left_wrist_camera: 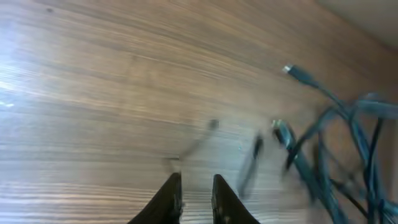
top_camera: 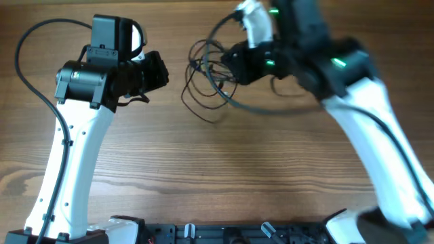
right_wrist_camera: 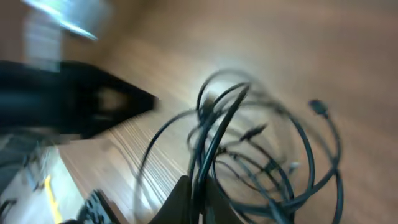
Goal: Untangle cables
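Two hands are working over the desk (top_camera: 224,176): the right hand (right_wrist_camera: 198,196) is pinching strands of the light, limp cable tangle (top_camera: 213,81) hanging far-centre, best taken near a plug, while the left hand (left_wrist_camera: 196,196) is hovering narrowed and empty.

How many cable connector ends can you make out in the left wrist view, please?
3, at least: one plug raised at upper right, one lower beside the tangle, and a blurred one left of that. Others may be hidden in the bundle.
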### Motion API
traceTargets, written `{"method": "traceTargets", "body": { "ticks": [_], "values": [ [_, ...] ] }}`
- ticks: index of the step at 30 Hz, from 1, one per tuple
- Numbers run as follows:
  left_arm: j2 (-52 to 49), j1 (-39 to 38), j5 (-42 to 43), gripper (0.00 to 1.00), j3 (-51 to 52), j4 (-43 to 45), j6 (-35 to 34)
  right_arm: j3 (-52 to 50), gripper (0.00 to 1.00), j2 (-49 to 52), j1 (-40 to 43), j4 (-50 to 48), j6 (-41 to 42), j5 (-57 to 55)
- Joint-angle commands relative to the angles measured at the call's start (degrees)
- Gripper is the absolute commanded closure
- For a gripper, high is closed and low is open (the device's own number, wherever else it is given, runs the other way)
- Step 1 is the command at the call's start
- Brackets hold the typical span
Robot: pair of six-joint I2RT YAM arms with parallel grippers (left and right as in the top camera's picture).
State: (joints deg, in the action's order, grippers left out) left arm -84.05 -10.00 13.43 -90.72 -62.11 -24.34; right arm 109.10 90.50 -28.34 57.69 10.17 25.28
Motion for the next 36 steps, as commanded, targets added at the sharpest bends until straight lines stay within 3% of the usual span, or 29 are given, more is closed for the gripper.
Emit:
{"method": "traceTargets", "body": {
  "ticks": [1,2,5,7,9,10,11,14,17,20,26,31,36],
  "values": [
    [0.81,0.11,9.14,0.62,-0.37,2.99,0.09,0.96,0.90,-6.56,-0.09,-1.51,0.50,-0.46],
    [0.81,-0.11,12.72,0.50,-0.37,5.20,0.11,0.96,0.90,-7.89,-0.09,-1.44,0.50,-0.39],
    [0.81,-2.05,18.43,0.27,-0.37,10.80,1.77,0.96,0.90,-9.03,-0.09,-0.76,0.57,0.72],
    [0.81,-4.17,18.86,0.21,-0.37,13.00,3.26,0.96,0.90,-8.96,-0.09,-0.24,0.35,1.11],
    [0.81,-5.92,17.49,0.27,-0.37,12.61,4.63,0.94,0.89,-8.96,-0.09,1.07,0.28,-0.28],
    [0.81,-6.21,14.34,0.36,-0.37,11.52,4.57,0.94,0.82,-8.61,-0.09,2.86,0.31,-2.91],
    [0.81,-6.16,10.01,0.43,-0.37,9.92,3.74,0.92,0.67,-7.91,-0.09,5.92,0.48,-7.15],
    [0.81,-4.63,-8.46,0.48,-0.37,3.13,-3.56,0.42,0.30,-4.33,-0.09,15.23,2.71,-15.21],
    [0.94,-1.31,-18.56,0.50,-0.37,-2.01,-6.69,-3.23,0.12,1.92,-0.09,21.53,2.99,-16.04],
    [1.57,4.31,-20.31,0.48,-0.37,-3.89,-8.46,-7.89,0.03,7.85,-0.37,22.36,-5.49,-7.50],
    [1.88,14.95,-17.11,0.48,-0.37,-9.84,-8.90,-13.29,0.00,22.95,-6.67,22.69,-18.71,1.20],
    [1.88,14.99,-16.00,0.46,-0.37,-9.97,-7.41,-13.44,0.00,29.31,-13.75,18.95,-19.28,-1.01],
    [1.88,14.99,-15.80,0.45,-0.37,-10.25,-7.41,-16.28,0.01,30.16,-16.83,6.54,-18.99,-1.75]
  ]
}}
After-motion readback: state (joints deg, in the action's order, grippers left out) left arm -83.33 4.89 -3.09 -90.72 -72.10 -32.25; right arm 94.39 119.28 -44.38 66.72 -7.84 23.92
